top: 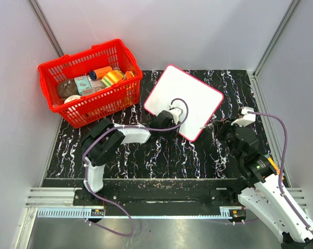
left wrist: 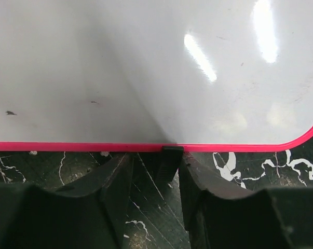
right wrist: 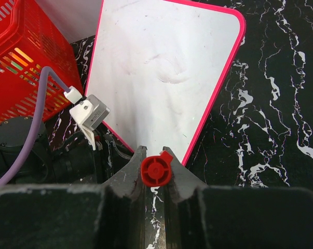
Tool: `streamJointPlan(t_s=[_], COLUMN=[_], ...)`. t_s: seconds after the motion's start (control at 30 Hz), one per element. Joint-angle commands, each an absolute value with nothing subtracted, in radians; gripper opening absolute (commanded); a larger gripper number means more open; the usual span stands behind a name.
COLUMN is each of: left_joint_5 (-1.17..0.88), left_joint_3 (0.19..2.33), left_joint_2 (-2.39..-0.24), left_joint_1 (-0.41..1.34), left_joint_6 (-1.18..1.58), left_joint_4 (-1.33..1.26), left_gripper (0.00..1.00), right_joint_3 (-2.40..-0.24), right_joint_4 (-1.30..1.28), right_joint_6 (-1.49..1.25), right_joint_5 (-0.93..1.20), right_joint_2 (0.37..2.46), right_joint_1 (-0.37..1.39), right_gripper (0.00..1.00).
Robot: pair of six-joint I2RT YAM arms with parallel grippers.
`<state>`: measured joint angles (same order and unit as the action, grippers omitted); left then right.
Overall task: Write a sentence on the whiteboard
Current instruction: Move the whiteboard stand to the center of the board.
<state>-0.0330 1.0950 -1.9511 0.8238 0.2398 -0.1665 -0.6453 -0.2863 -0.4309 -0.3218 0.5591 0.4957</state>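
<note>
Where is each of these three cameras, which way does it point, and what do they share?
Top: above, behind the arms, looking down on table, basket, whiteboard; left arm and right arm show.
Left wrist: low at the whiteboard's pink edge, facing across it; left hand shows.
Right wrist: faces whiteboard and basket; right hand gripping a red marker shows.
Shared: all see the whiteboard.
</note>
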Motion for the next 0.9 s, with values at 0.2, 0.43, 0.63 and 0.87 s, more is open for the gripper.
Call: streamJointPlan(t_s=[0.2, 0.43, 0.63, 0.87], left_joint_5=[-0.006, -0.003, 0.026, 0.058], left_joint_3=[1.097, 1.147, 1.244, 1.226], left_joint_2=[-1.967, -2.0, -2.052, -2.022], left_joint_1=[0.871, 0.948, 1.04, 1.083], left_joint_6=[0.302, 0.403, 0.459, 0.483], left_joint_4=[-0.089, -0.063, -0.014, -0.003], left_gripper=[0.28, 0.16, 0.23, 0.68], right_joint_3=[-0.677, -0.672, -0.666, -0.669], right_joint_4=[-0.272, -0.279, -0.296, -0.318], right_joint_6=[-0.425, -0.426, -0.426, -0.431], right_joint_5=[-0.336, -0.345, -0.368, -0.383], right_joint_2=[0.546, 0.528, 0.488, 0.448], right_joint_1=[0.499, 0.499, 0.499, 0.499], right_gripper=[0.0, 0.0, 0.0, 0.0])
